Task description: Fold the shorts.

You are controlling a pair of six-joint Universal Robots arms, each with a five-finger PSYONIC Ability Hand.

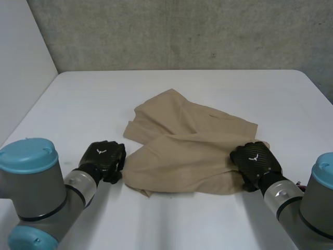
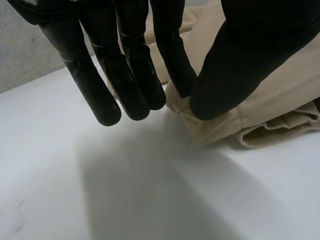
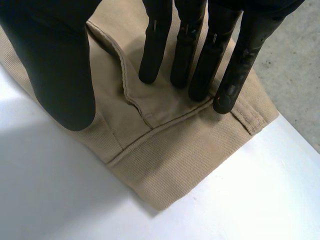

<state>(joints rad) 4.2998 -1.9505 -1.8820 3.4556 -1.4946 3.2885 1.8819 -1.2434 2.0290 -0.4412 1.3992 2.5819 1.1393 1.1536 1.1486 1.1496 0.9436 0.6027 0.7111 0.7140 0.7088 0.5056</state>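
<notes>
The tan shorts (image 1: 187,151) lie crumpled and partly folded over themselves in the middle of the white table (image 1: 78,99). My left hand (image 1: 104,156) is at the cloth's near left edge. In the left wrist view its thumb and nearest finger (image 2: 175,70) close on the folded edge of the shorts (image 2: 280,100), while the other fingers hang above the table. My right hand (image 1: 256,160) rests on the near right corner. Its straight fingers (image 3: 200,60) press on the hem of the shorts (image 3: 175,165), with the thumb apart over the cloth.
A grey concrete wall (image 1: 182,31) runs along the table's far edge. Bare white table surface lies around the shorts on every side.
</notes>
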